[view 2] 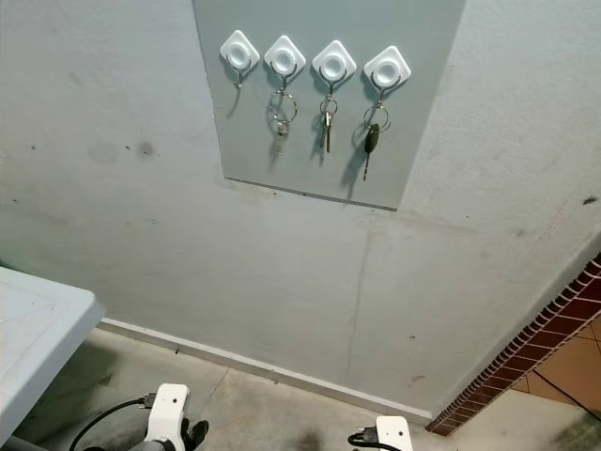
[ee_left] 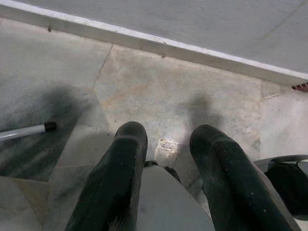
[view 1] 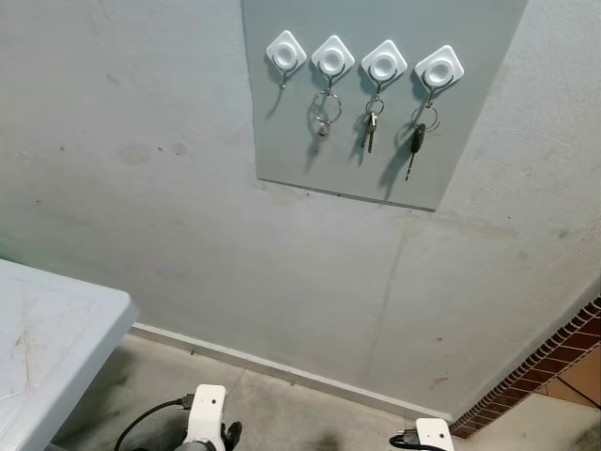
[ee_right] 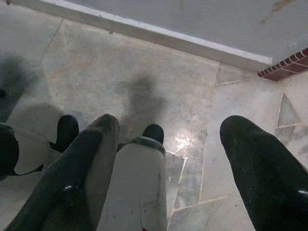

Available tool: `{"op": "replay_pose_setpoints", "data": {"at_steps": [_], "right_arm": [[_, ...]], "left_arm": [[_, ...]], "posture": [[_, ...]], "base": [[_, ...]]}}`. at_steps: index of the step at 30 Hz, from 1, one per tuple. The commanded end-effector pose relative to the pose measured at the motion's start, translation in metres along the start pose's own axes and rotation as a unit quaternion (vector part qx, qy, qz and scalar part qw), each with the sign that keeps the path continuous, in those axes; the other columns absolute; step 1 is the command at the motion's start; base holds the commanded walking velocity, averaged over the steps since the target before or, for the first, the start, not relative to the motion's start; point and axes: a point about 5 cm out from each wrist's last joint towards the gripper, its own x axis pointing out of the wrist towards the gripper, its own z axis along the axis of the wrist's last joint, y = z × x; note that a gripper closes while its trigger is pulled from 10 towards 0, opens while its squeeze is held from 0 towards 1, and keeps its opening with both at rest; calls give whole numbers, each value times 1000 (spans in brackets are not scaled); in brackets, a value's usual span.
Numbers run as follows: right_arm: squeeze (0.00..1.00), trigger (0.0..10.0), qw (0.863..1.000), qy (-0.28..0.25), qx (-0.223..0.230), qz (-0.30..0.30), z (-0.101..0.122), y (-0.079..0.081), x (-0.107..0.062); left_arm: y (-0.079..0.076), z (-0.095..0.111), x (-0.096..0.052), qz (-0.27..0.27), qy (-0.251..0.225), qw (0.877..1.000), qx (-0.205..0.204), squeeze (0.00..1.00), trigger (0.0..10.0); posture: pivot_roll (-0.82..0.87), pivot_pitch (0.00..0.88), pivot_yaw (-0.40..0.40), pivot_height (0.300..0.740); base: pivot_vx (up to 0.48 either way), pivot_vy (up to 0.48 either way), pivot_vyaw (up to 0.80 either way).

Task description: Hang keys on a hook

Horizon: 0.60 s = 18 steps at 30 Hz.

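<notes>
A grey panel (view 1: 470,94) on the wall carries a row of white diamond-shaped hooks. The leftmost hook (view 1: 285,52) is bare. A key ring with keys (view 1: 324,115) hangs from the second hook, a small key (view 1: 371,128) from the third and a black-headed key (view 1: 416,143) from the fourth. Both arms hang low in front of me, far below the panel. My left gripper (ee_left: 168,132) is open over the floor, with nothing between its fingers. My right gripper (ee_right: 172,122) is open too, fingers wide apart and holding nothing.
A white table (view 1: 47,338) juts in at the lower left. A white baseboard (view 1: 282,368) runs along the wall's foot above marble floor tiles. A brick edge (view 1: 535,366) rises at the right. A white table leg stands on the floor.
</notes>
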Motion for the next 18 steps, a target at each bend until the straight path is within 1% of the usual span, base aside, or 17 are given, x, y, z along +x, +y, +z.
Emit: {"op": "replay_pose_setpoints", "data": {"at_steps": [1,3,5,8,14,18], "right_arm": [[0,10000,1000,0,0,2,2,0,1],[0,10000,1000,-1,0,3,3,1,1],[0,10000,1000,-5,6,0,6,0,2],[0,10000,1000,-4,3,2,7,1,2],[0,10000,1000,-2,5,1,7,2,2],[0,10000,1000,0,12,-2,6,1,2]], "left_arm": [[4,-1,-1,6,4,1000,-2,0,10000],[5,0,-1,7,1,1000,-6,0,10000],[5,2,-1,2,-1,1000,6,0,10000],[6,4,0,5,-6,1000,-5,0,10000],[5,7,0,3,-9,1000,-8,0,10000],[6,8,1,4,-4,1000,-1,0,10000]], "posture": [[92,0,13,740],[93,0,19,740],[93,0,17,740],[88,0,21,740],[87,0,21,740],[86,0,23,740]], "base": [[0,0,0],[0,0,0],[0,0,0],[0,0,0],[0,0,0],[0,0,0]]}}
